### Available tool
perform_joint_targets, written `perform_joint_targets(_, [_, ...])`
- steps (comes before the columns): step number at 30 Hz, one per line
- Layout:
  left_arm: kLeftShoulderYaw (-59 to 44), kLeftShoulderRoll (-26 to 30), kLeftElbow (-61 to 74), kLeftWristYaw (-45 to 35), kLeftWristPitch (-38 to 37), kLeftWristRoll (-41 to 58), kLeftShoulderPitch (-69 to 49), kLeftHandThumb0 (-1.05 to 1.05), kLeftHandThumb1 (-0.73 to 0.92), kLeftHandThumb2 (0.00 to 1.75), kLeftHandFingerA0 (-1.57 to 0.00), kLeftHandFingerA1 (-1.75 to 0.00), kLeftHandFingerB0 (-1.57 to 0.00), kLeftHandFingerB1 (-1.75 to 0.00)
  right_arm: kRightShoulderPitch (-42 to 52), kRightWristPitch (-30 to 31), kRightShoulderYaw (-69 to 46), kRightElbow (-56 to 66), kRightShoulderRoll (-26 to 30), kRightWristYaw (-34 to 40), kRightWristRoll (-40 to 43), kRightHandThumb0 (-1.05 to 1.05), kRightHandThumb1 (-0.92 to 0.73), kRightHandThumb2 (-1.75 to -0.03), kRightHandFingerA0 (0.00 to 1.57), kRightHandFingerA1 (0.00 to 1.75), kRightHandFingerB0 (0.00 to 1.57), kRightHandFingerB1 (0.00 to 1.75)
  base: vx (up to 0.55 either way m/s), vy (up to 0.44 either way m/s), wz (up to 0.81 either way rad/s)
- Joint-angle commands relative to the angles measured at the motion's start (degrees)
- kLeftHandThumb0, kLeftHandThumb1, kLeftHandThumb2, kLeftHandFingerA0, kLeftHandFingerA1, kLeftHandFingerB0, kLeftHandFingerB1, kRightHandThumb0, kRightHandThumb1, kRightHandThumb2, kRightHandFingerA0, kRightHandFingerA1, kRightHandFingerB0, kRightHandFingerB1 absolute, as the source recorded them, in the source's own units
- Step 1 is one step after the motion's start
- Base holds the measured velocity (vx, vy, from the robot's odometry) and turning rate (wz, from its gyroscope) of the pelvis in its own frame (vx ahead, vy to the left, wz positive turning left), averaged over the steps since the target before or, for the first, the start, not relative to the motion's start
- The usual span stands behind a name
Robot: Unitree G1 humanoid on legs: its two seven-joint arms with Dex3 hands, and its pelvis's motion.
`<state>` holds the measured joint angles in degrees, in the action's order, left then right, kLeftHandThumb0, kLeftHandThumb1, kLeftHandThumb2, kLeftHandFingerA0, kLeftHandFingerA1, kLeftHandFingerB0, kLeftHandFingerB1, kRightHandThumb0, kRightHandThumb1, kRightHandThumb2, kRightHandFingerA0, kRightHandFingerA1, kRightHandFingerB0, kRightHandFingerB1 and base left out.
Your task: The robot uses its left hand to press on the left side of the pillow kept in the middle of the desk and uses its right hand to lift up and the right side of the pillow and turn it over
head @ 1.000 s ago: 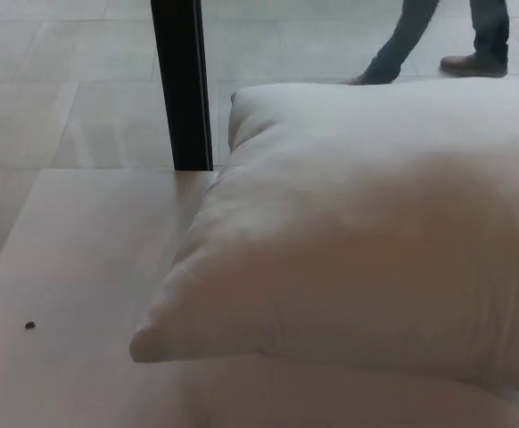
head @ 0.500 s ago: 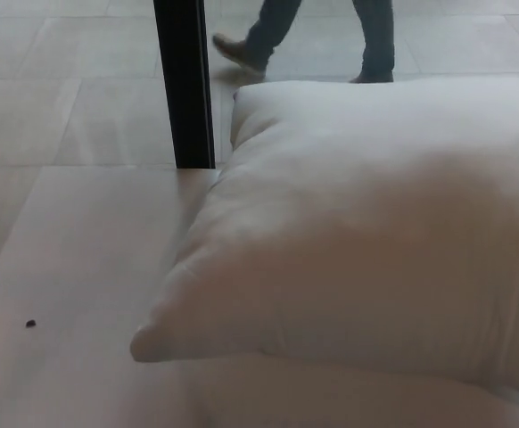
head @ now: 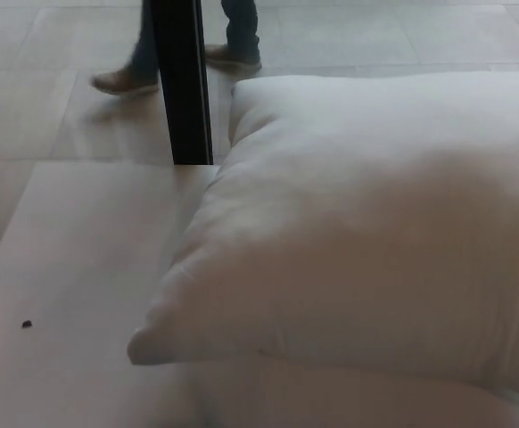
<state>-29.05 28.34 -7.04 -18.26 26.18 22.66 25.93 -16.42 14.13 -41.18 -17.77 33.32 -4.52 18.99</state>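
Walking person's legs [head: 188, 53] now further left, pillow [head: 366, 232] unmoved

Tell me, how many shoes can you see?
2. One brown shoe is on the floor left of the black post, the other shoe just right of it, beyond the pillow.

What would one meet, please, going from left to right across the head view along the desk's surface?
Bare desk → small dark speck → white pillow, which fills the rest of the view to the right edge. Neither robot hand is in view.
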Motion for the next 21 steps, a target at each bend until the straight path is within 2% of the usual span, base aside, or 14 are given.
perform_joint_targets(1, [11.4,-3.4,4.1,2.5,15.5,0.6,5.0,-0.89,0.69,1.09,-0.15,-0.56,0.0,-0.17,-5.8,17.9,10.1,11.8,-3.4,-2.4,7.3,-1.01,-0.92,-0.68,0.18,0.44,0.05,0.23,0.0,0.0,0.0])
perform_joint_targets(2, [12.8,-3.7,4.4,2.1,16.0,0.2,4.7,-0.88,0.73,0.86,-0.1,-0.5,-0.01,-0.14,-6.0,18.9,11.1,11.8,-3.4,-2.2,6.8,-0.95,-0.72,-1.14,0.17,0.53,0.04,0.21,0.0,0.0,0.0])
perform_joint_targets(3, [14.1,-5.2,4.3,2.3,15.5,-0.1,4.1,-0.86,0.69,1.07,-0.18,-0.59,0.0,-0.22,-6.7,19.6,12.7,11.3,-4.0,-1.8,5.7,-0.99,-0.92,-0.73,0.2,0.46,0.07,0.22,0.0,0.0,0.0])
perform_joint_targets(6, [16.9,-5.8,3.4,2.6,14.4,-2.2,3.5,-0.87,0.68,1.07,-0.16,-0.59,0.0,-0.26,-7.5,20.0,14.0,9.9,-4.6,-1.0,4.7,-0.97,-0.7,-1.11,0.18,0.54,0.07,0.33,0.0,0.0,0.0])
perform_joint_targets(7, [17.9,-5.6,3.6,2.8,15.0,-2.9,3.2,-0.84,0.85,0.66,-0.15,-0.51,-0.04,-0.22,-7.9,20.3,14.2,9.0,-4.6,-1.4,4.8,-0.96,-0.68,-1.09,0.17,0.53,0.07,0.35,0.0,0.0,0.0])
perform_joint_targets(8, [19.5,-5.5,3.8,3.3,15.8,-3.9,2.4,-0.8,0.67,1.04,-0.16,-0.57,0.0,-0.27,-8.7,20.6,14.8,7.4,-4.7,-2.1,4.9,-0.96,-0.69,-1.09,0.15,0.53,0.06,0.35,0.0,0.0,0.0])
perform_joint_targets(10, [20.6,-6.1,3.5,4.4,16.7,-4.3,1.6,-0.77,0.85,0.67,-0.21,-0.52,-0.03,-0.22,-9.2,20.8,15.5,6.0,-4.7,-2.7,4.7,-1.03,-0.78,-0.8,0.18,0.48,0.08,0.26,0.0,0.0,0.0])
perform_joint_targets(13, [22.0,-6.4,2.6,5.5,17.4,-5.4,-0.6,-0.82,0.85,0.66,-0.2,-0.53,-0.02,-0.18,-10.0,21.2,16.9,3.9,-5.5,-2.1,3.7,-0.9,-0.67,-1.15,0.21,0.57,0.0,0.28,0.0,0.0,0.0])
perform_joint_targets(15, [23.2,-7.5,0.9,7.3,19.4,-6.0,-0.8,-0.81,0.65,1.05,-0.05,-0.48,-0.01,-0.23,-10.5,21.0,17.2,2.0,-6.0,-1.4,3.2,-1.04,-0.79,-0.81,0.18,0.48,0.08,0.25,0.0,0.0,0.0])
perform_joint_targets(16, [23.8,-7.3,0.2,7.2,20.6,-6.1,-1.2,-0.83,0.86,0.66,-0.07,-0.45,-0.02,-0.24,-10.6,20.4,17.6,1.1,-6.4,-1.5,2.8,-1.02,-0.72,-1.09,0.12,0.52,0.07,0.31,0.0,0.0,0.0])
perform_joint_targets(17, [25.3,-6.6,-0.4,6.3,20.7,-6.7,-1.1,-0.84,0.69,1.1,-0.03,-0.47,0.0,-0.21,-11.0,21.1,17.2,0.7,-6.7,-1.1,3.3,-1.01,-0.69,-1.08,0.08,0.5,0.05,0.31,0.0,0.0,0.0])
perform_joint_targets(18, [26.2,-6.4,-1.2,5.4,20.8,-6.7,-1.3,-0.88,0.9,0.67,-0.09,-0.51,0.0,-0.19,-11.4,21.5,17.5,0.3,-7.0,-0.7,3.1,-1.01,-0.89,-0.67,0.17,0.45,0.11,0.24,0.0,0.0,0.0])
perform_joint_targets(19, [26.8,-6.6,-1.8,5.2,20.9,-6.5,-1.3,-0.95,0.77,1.15,-0.03,-0.53,0.0,-0.13,-11.9,22.2,17.2,0.1,-7.6,-0.1,3.5,-0.9,-0.65,-1.13,0.2,0.58,0.0,0.32,0.0,0.0,0.0])
perform_joint_targets(21, [28.0,-7.8,-1.8,6.1,22.1,-6.6,-0.7,-0.91,0.75,1.14,-0.18,-0.61,0.0,-0.14,-13.0,23.3,17.6,0.1,-8.7,1.1,3.3,-0.95,-0.71,-1.1,0.15,0.54,0.07,0.33,0.0,0.0,0.0])
